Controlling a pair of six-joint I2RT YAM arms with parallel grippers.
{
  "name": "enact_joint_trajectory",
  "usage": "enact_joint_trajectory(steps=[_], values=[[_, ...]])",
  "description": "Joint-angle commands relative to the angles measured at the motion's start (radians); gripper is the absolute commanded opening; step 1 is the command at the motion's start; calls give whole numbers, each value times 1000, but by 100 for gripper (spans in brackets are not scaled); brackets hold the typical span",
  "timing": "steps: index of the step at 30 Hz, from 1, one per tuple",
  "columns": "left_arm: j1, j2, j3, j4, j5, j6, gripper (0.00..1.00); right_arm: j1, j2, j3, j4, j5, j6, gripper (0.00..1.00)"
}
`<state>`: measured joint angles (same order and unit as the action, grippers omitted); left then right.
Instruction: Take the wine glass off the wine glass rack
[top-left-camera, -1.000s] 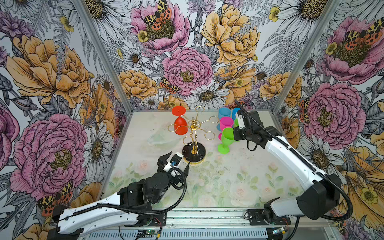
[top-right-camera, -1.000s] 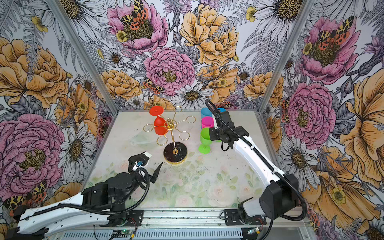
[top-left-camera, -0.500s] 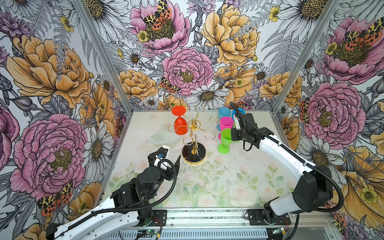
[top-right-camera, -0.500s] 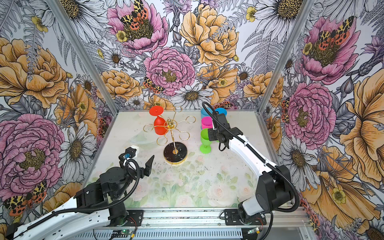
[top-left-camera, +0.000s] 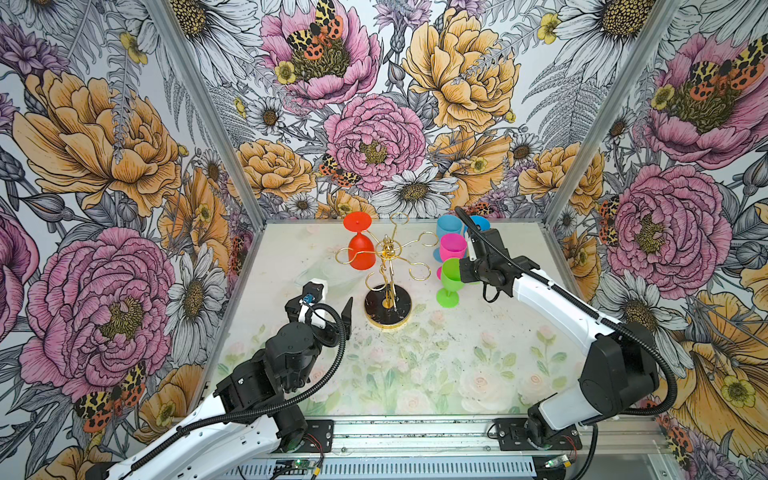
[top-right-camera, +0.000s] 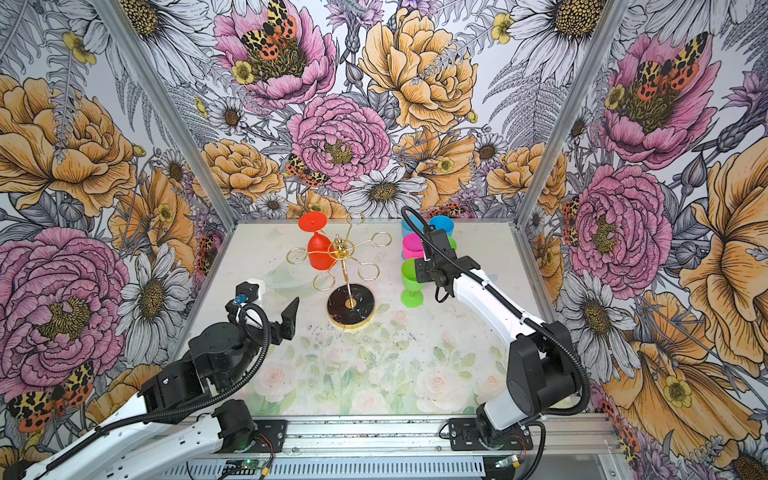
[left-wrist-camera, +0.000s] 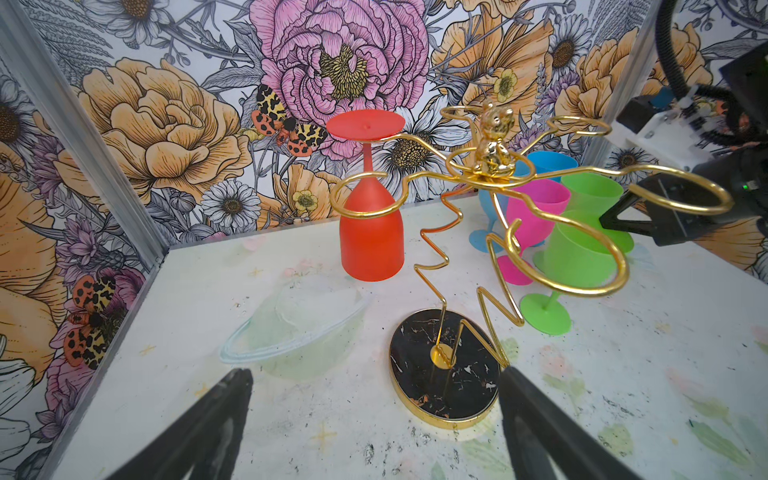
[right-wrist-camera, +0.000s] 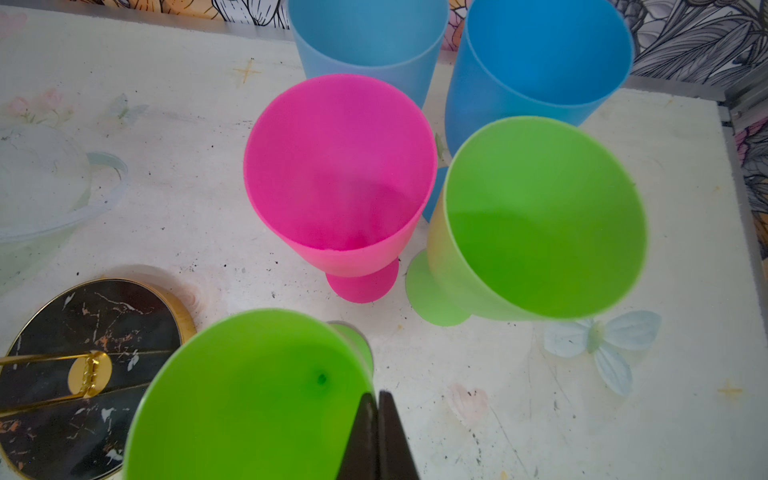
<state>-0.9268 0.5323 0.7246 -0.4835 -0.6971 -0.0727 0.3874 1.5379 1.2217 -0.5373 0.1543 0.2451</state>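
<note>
The gold wire wine glass rack stands mid-table on its round black base. One red wine glass hangs upside down from a far-left loop. My left gripper is open, high over the table, just left of the base and holding nothing. To the right of the rack my right gripper is shut on the rim of a green glass, whose foot rests on the table.
A pink glass, two blue glasses and a second green glass stand upright behind the right gripper. A pale print on the table top lies left of the rack. Patterned walls close three sides.
My left gripper has drawn back to the left, away from the rack's base, still open. The right arm shifted its pose while its gripper stayed at the green glass.
</note>
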Motion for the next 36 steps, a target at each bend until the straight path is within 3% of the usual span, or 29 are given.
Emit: enact_joint_trajectory(steps=[1, 26, 36], values=[[17, 4, 37, -33, 31, -10, 94, 7, 18, 10, 29, 19, 5, 0], [110, 40, 75, -72, 132, -20, 94, 7, 56, 48, 29, 0, 16, 0], [165, 66, 105, -96, 204, -21, 94, 7, 8, 46, 21, -33, 29, 27]])
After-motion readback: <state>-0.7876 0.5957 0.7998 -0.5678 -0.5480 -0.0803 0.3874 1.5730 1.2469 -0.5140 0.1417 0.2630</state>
